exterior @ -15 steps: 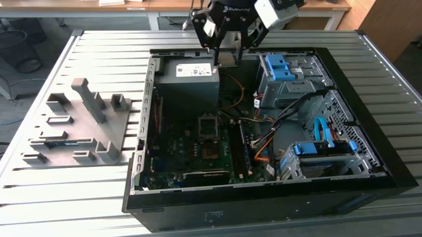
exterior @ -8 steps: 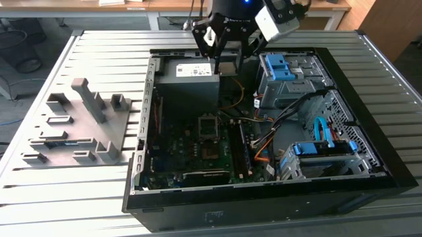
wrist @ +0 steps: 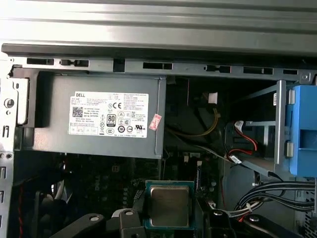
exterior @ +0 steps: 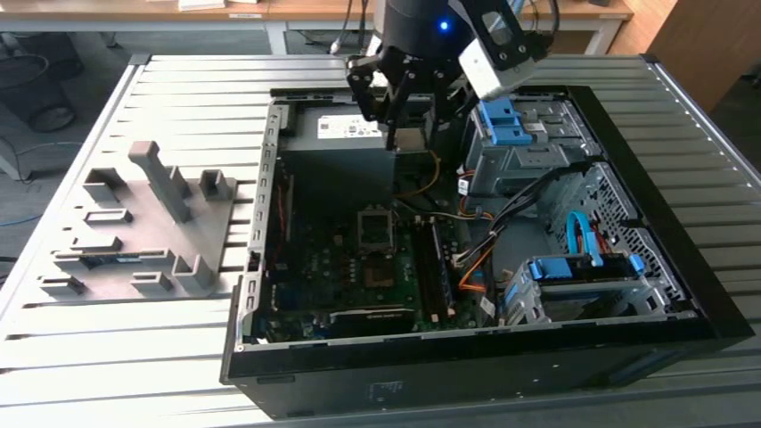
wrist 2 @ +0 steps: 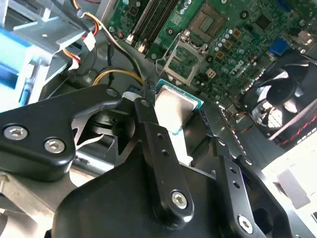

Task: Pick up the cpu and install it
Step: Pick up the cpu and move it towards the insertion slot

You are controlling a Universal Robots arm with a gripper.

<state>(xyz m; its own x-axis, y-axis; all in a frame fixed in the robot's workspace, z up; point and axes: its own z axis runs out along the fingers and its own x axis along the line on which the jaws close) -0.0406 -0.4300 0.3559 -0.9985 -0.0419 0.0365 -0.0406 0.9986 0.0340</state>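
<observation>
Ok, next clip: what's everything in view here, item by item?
table: one, pale slatted metal, under everything.
computer case: one, black, open, on the table.
parts holder: one, grey, on the table, exterior view's left of the case.
power-supply box: one, grey, inside the case.
motherboard: one, green, on the case floor.
socket: one, dark metal-framed, on the motherboard.
fan: one, black, beside the motherboard.
drive brackets: two, blue, case's exterior-view right side.
cpu: one, silver-grey top, held above the motherboard.
gripper: one, black, shut on the cpu, over the case.
</observation>
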